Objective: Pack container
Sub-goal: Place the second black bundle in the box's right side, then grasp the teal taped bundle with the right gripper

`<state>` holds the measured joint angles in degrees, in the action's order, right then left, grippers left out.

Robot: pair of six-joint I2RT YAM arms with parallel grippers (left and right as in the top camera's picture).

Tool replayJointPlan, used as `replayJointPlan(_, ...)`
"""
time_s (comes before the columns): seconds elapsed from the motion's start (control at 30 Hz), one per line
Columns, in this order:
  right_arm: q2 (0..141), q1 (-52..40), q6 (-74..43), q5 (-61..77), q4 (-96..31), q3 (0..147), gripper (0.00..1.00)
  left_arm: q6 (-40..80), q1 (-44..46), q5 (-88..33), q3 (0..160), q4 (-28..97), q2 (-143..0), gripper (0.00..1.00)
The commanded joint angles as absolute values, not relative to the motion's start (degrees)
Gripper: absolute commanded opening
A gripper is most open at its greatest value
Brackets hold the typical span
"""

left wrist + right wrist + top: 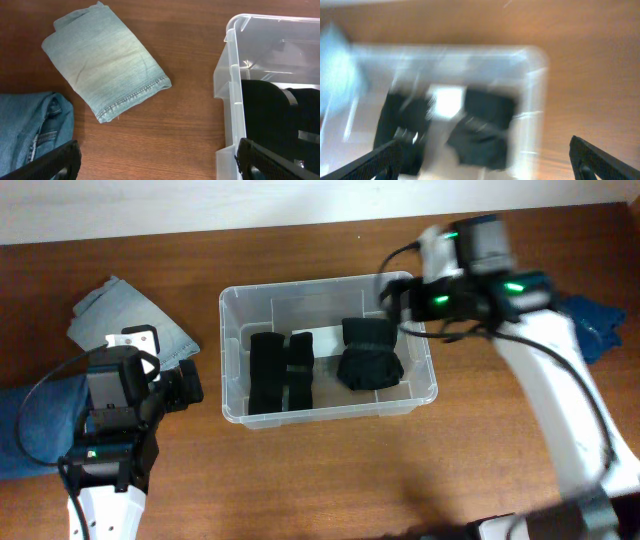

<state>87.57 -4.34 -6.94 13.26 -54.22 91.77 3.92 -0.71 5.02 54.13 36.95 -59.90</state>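
The clear plastic container (232,360) stands mid-table with two folded black garments inside, one at its left (281,370) and one at its right (368,356). It also shows in the left wrist view (231,85) and, blurred, in the right wrist view (535,95). My left gripper (157,162) is open and empty over bare wood just left of the container. My right gripper (485,160) is open and empty above the container's right end, over the right black garment (487,127). A folded light-blue denim piece (107,65) lies left of the container.
A darker blue jeans bundle (30,130) lies at the near left, also seen in the overhead view (30,420). Another blue cloth (595,325) lies at the right edge behind my right arm. The light denim piece (125,315) sits at the back left.
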Motion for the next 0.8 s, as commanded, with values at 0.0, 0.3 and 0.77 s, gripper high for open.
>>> replayJointPlan(0.0, 84.79, 6.09, -9.30, 6.81, -55.68, 92.49, 0.99, 4.25, -0.54, 5.85, 55.24, 36.91, -60.23, 0.99)
replayJointPlan(0.3, 94.54, 36.45, -8.14, 16.34, -55.40, 82.67, 0.98, 4.23, -0.54, 5.85, 55.24, 36.93, -60.34, 0.99)
replayJointPlan(0.77, 106.54, 48.73, -6.50, 28.53, -32.05, 70.83, 0.98, 4.23, -0.54, 5.85, 55.24, 36.93, -61.12, 0.99)
